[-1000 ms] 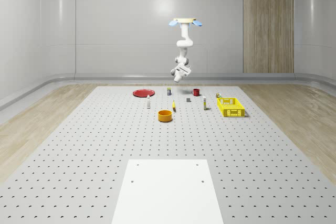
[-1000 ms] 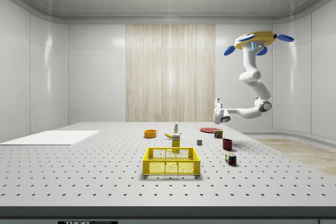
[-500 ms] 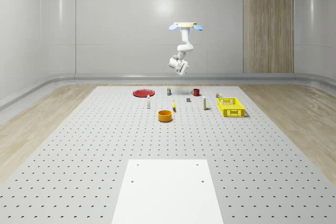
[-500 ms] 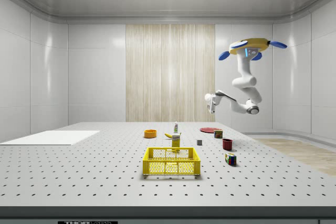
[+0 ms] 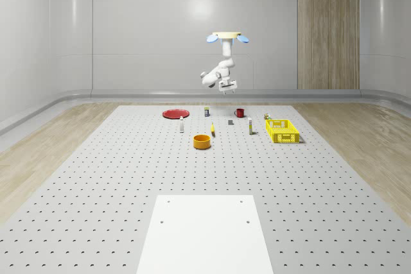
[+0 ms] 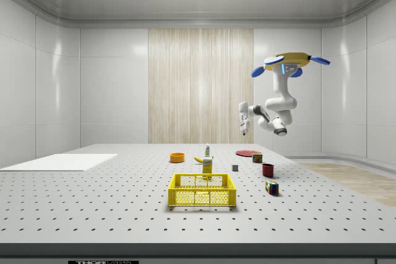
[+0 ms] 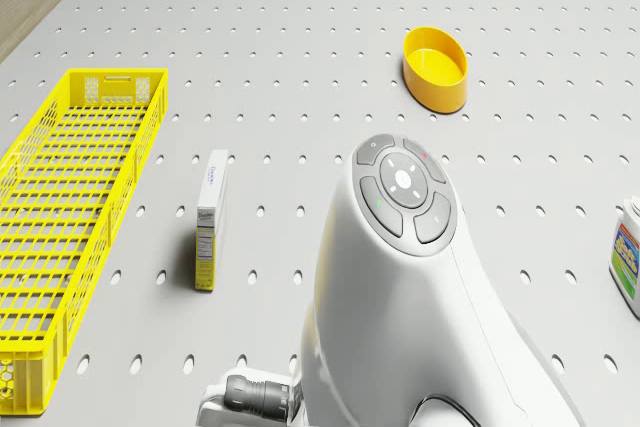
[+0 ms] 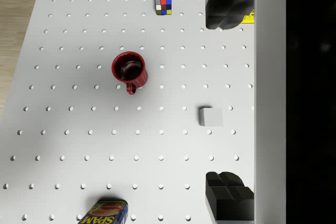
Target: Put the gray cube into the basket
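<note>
1. Quadrotor drone (image 6: pixel 289 62) hovers high above the perforated white table's (image 5: pixel 128 178) far end.
2. Two-finger gripper (image 6: pixel 244 129) points down, fingers (image 8: pixel 226 192) spread apart, holding nothing.
3. Small gray cube (image 8: pixel 210 116) sits on the table between the fingers in the wrist view, near the red ceramic mug (image 8: pixel 129 70).
4. Yellow wire basket (image 6: pixel 202 190) stands well apart from the cube.

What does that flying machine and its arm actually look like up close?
The drone is a flat yellow disc with blue rotor blades. Beneath it hangs a glossy white arm of rounded segments, with a grey button pad on one. The gripper has dark, blocky fingertips.
</note>
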